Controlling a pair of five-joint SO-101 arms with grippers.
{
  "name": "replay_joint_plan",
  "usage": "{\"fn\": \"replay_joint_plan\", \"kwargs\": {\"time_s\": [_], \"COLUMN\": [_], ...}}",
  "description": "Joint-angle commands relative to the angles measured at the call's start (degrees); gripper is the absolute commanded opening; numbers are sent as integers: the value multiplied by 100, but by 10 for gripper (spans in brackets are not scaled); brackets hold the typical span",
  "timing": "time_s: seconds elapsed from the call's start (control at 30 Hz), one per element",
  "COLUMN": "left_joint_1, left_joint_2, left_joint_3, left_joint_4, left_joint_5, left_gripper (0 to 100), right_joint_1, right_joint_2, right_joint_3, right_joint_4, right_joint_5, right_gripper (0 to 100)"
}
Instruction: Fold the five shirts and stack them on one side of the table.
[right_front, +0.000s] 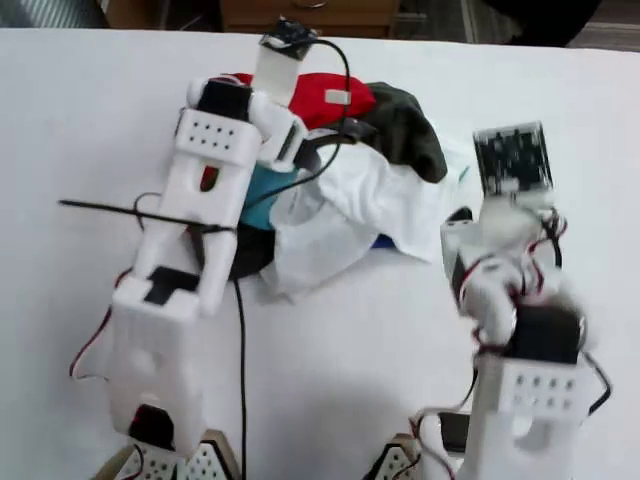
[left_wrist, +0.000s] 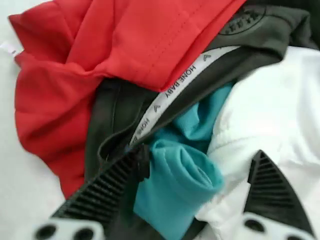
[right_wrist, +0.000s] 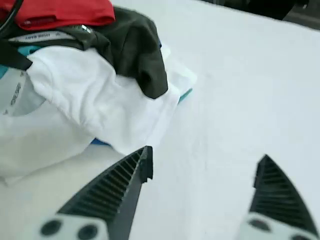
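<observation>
A loose pile of shirts lies at the table's far middle: a red shirt (right_front: 325, 95), a dark shirt (right_front: 405, 125), a white shirt (right_front: 350, 205) and a teal shirt (right_front: 262, 190) under them. In the left wrist view my left gripper (left_wrist: 202, 152) is open right over the pile, its fingers (left_wrist: 112, 182) on either side of a bunched fold of the teal shirt (left_wrist: 175, 185), between the dark shirt (left_wrist: 112, 117) and the white shirt (left_wrist: 270, 105). My right gripper (right_wrist: 205, 155) is open above bare table, just to the right of the white shirt (right_wrist: 100, 105).
The white table (right_front: 90, 120) has open room to the left, right and front of the pile. A black cable (right_front: 240, 340) runs down beside the left arm. The right arm (right_front: 520, 300) stands at the front right.
</observation>
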Motion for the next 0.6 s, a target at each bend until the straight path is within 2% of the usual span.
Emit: {"fn": "replay_joint_plan", "kwargs": {"time_s": [0.0,0.13,0.23,0.3,0.33,0.4,0.43,0.47,0.57], "left_joint_1": [9,9,-97,-264,-387,-756,-985,-1240,-2084], "left_joint_2": [607,1547,2171,2462,2558,2664,2681,2673,2523], "left_joint_3": [-620,-954,-1174,-1341,-1481,-1842,-2044,-2264,-3231], "left_joint_4": [26,26,35,185,316,624,747,932,1380], "left_joint_5": [-290,-589,-1081,-1521,-1776,-2136,-2154,-2084,-1864], "left_gripper": [329,325,321,272,216,34,10,50,30], "right_joint_1": [-13,-277,-426,-444,-435,-418,-418,-418,-418], "right_joint_2": [585,602,602,602,602,602,602,620,655], "right_joint_3": [-967,-1099,-1099,-1099,-1099,-1073,-1064,-1064,-1064], "right_joint_4": [980,1226,1385,1455,1464,1464,1464,1455,1411], "right_joint_5": [18,18,0,-9,-9,9,9,9,9], "right_gripper": [361,361,361,361,361,357,354,351,339]}}
